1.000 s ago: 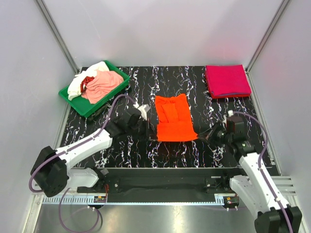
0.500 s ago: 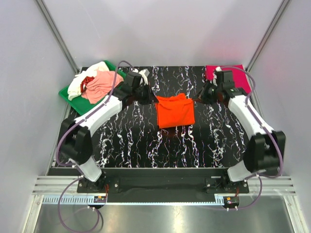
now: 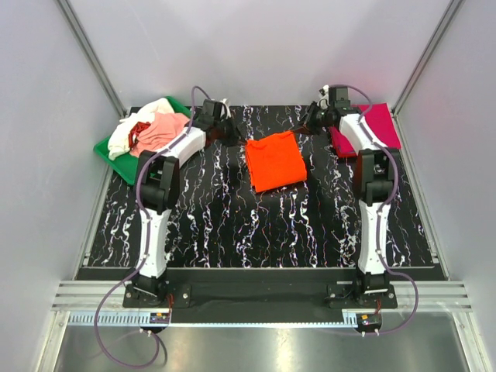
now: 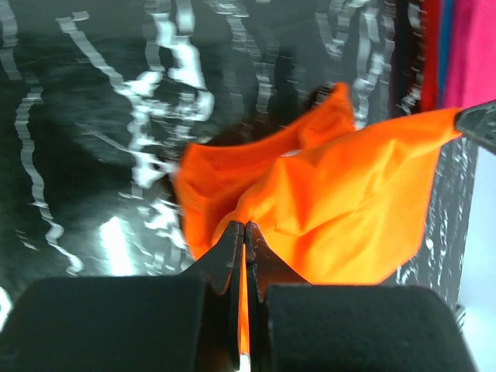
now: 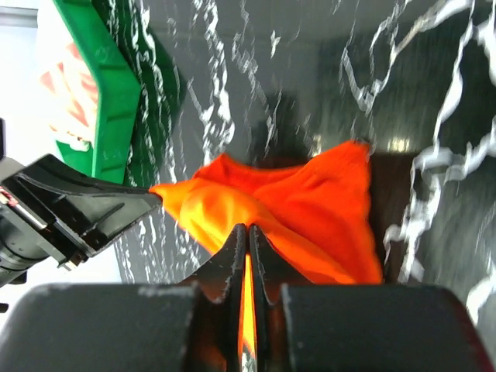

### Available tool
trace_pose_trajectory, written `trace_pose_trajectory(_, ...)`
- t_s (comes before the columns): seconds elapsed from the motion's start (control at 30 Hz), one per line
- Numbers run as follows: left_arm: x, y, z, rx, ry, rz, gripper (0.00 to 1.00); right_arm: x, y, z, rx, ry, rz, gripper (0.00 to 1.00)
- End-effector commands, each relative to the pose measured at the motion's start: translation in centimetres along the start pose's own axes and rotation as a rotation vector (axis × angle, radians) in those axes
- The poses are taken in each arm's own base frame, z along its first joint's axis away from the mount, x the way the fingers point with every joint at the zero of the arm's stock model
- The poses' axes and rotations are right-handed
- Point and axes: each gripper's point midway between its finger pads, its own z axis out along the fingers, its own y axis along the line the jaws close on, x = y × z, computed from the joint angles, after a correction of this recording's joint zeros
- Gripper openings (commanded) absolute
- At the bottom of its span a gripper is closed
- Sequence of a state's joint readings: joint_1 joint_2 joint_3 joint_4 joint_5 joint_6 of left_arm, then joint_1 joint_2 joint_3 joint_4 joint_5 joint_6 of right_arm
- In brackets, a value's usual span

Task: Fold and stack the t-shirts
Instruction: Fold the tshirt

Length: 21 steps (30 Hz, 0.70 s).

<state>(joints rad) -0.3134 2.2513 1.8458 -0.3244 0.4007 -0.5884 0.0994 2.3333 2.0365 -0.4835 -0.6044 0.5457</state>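
Both arms stretched forward, left end effector (image 4: 244, 228) and right end effector (image 5: 248, 230) facing inward, jaws pinched.

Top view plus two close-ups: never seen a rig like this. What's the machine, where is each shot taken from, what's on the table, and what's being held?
These are two robot arms bolted at the near edge of a black marbled table. Each ends in a two-finger gripper. The wide picture comes from a fixed camera above and behind the arms. The two close-ups come from a camera on each wrist, looking along that arm's own fingers.

On the table, an orange t-shirt lies in the middle and a folded magenta t-shirt sits at the far right corner. A green tray at the far left holds a loose heap of t-shirts.

The left gripper and right gripper are each shut on the orange t-shirt, one at each far corner.
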Motion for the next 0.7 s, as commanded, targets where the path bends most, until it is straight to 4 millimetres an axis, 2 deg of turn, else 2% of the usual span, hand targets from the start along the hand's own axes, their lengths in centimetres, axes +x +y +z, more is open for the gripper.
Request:
trace_pose_trajectory(0.0,-4.3,-1.9,-0.8,0.101,-0.101,0.013,0.0,-2.4,1.7,0.4,-0.108,-0.012,-0.053,0.09)
trace_pose_trajectory(0.03,-4.8,-1.4,-0.8,0.097,-0.115,0.009,0.0,-3.4,2.3,0.3,-0.127,-0.03,-0.07,0.12)
trace_pose_trajectory(0.07,-5.2,-1.3,-0.6,0.101,-0.127,0.011,0.0,-3.4,1.4,1.2,-0.125,-0.023,-0.062,0.19)
trace_pose_trajectory(0.1,-5.4,-0.9,0.0,0.105,-0.125,0.008,0.0,-4.3,1.9,1.0,-0.139,-0.04,-0.075,0.25)
trace_pose_trajectory(0.2,-5.9,0.6,1.3,0.11,-0.114,-0.014,0.0,-4.9,0.9,1.3,-0.135,-0.039,-0.06,0.45)
trace_pose_trajectory(0.27,-5.9,1.8,1.9,0.104,-0.107,-0.044,0.0,-5.3,0.6,0.5,-0.122,-0.048,-0.063,0.51)
trace_pose_trajectory(0.33,-6.1,2.3,2.0,0.103,-0.109,-0.047,0.04,-4.4,-0.2,0.2,-0.098,-0.029,-0.081,0.52)
trace_pose_trajectory(0.37,-6.2,2.5,2.0,0.103,-0.109,-0.044,0.04,-4.5,0.4,-0.9,-0.094,-0.039,-0.104,0.53)
trace_pose_trajectory(0.4,-6.6,2.7,1.8,0.095,-0.12,-0.045,0.04,-3.1,-0.7,-0.7,-0.075,-0.006,-0.109,0.53)
trace_pose_trajectory(0.47,-7.2,3.4,1.4,0.078,-0.137,-0.044,0.04,-2.2,-0.1,-1.9,-0.085,0.008,-0.128,0.54)
trace_pose_trajectory(0.5,-7.5,3.8,1.4,0.068,-0.146,-0.047,0.04,-0.4,-1.0,-1.7,-0.084,0.053,-0.118,0.54)
trace_pose_trajectory(0.53,-8.0,4.2,1.2,0.064,-0.156,-0.05,0.04,0.4,-1.1,-1.9,-0.089,0.069,-0.122,0.54)
trace_pose_trajectory(0.57,-8.4,4.1,1.2,0.069,-0.163,-0.045,0.06,0.9,-0.4,-2.6,-0.103,0.074,-0.142,0.54)
trace_pose_trajectory(0.6,-8.5,4.2,1.3,0.074,-0.164,-0.042,0.1,2.2,-1.3,-2.5,-0.098,0.1,-0.146,0.54)
trace_pose_trajectory(0.67,-8.8,4.1,1.4,0.084,-0.165,-0.029,0.16,3.1,-0.9,-3.0,-0.107,0.111,-0.172,0.55)
